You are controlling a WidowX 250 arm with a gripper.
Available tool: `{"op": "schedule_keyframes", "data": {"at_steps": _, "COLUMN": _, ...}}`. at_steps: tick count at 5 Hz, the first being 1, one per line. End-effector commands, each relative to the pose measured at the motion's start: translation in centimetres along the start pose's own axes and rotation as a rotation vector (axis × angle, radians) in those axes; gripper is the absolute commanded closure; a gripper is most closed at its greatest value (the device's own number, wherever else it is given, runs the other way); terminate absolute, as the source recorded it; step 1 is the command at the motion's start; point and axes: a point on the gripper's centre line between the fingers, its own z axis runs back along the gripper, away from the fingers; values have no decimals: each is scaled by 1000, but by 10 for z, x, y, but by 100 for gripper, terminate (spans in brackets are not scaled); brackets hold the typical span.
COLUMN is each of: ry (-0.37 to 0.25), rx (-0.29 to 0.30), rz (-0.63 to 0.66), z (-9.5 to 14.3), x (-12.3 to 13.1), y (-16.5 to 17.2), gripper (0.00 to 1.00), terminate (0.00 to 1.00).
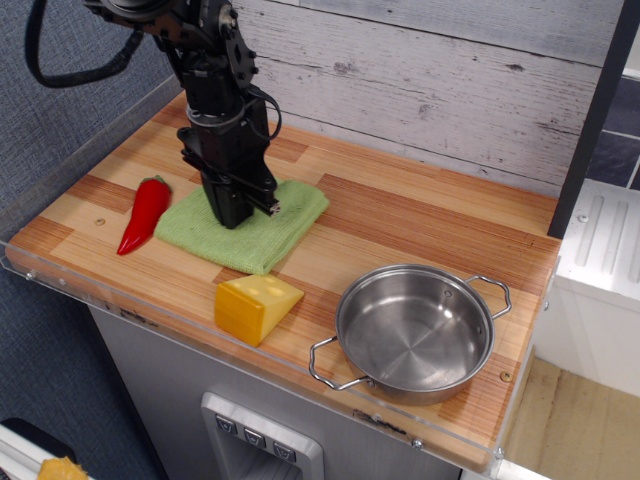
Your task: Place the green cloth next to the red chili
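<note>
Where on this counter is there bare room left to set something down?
The widest bare patch is the back right, between the wall, the green cloth and the steel pot. A narrow strip runs along the front left edge, before the red chili and the cheese wedge. The left is crowded: chili, cloth and gripper sit close together.

A: From where does the camera look?

B: There is one view only. It stands high, in front of the table (400, 215), a little toward its right front corner, and looks down at an angle to the plank wall (450, 80) behind.

A: How near is it?

B: Middle distance. The whole tabletop fits, with the cabinet (260, 430) under it and some floor (575, 420) at right.
</note>
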Motion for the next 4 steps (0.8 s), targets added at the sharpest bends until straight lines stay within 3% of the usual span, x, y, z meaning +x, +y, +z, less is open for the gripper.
{"op": "schedule_keyframes", "data": {"at_steps": 1, "ry": -115, "rx": 68, "rz": 31, "z": 49, "x": 16, "y": 8, "gripper": 0, "terminate": 0}}
{"op": "schedule_keyframes", "data": {"at_steps": 3, "ry": -132, "rx": 112, "rz": 86, "z": 74, "x": 25, "y": 6, "gripper": 0, "terminate": 0}}
{"op": "schedule_keyframes", "data": {"at_steps": 4, "ry": -130, "rx": 103, "rz": 107, "z": 83, "x": 26, "y": 2, "gripper": 0, "terminate": 0}}
